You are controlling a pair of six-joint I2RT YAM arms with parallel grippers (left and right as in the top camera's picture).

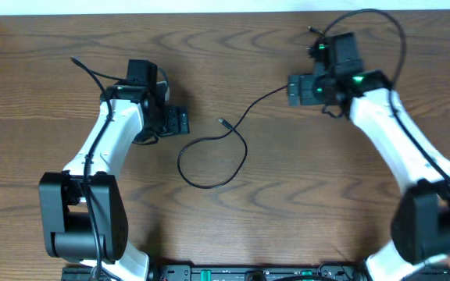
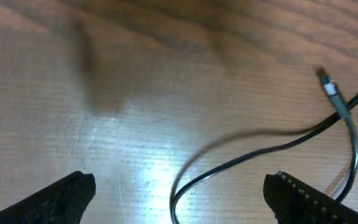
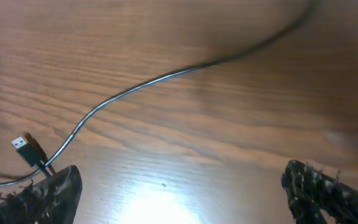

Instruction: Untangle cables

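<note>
One thin black cable [image 1: 209, 186] lay on the bare wood near the middle of the table [image 1: 233, 234]. It curled into a single loose loop, with its small plug [image 1: 222, 122] resting where the cord appeared to cross back over itself. The other end ran toward the right edge and vanished beneath the right claw [image 1: 290, 89]. That claw and the left claw [image 1: 184, 122] both stood wide open and empty, one on either side of the loop. No knot with a second cord showed, so the untangling looked largely done. The crossing beside the plug probably remained to be drawn out.
</note>
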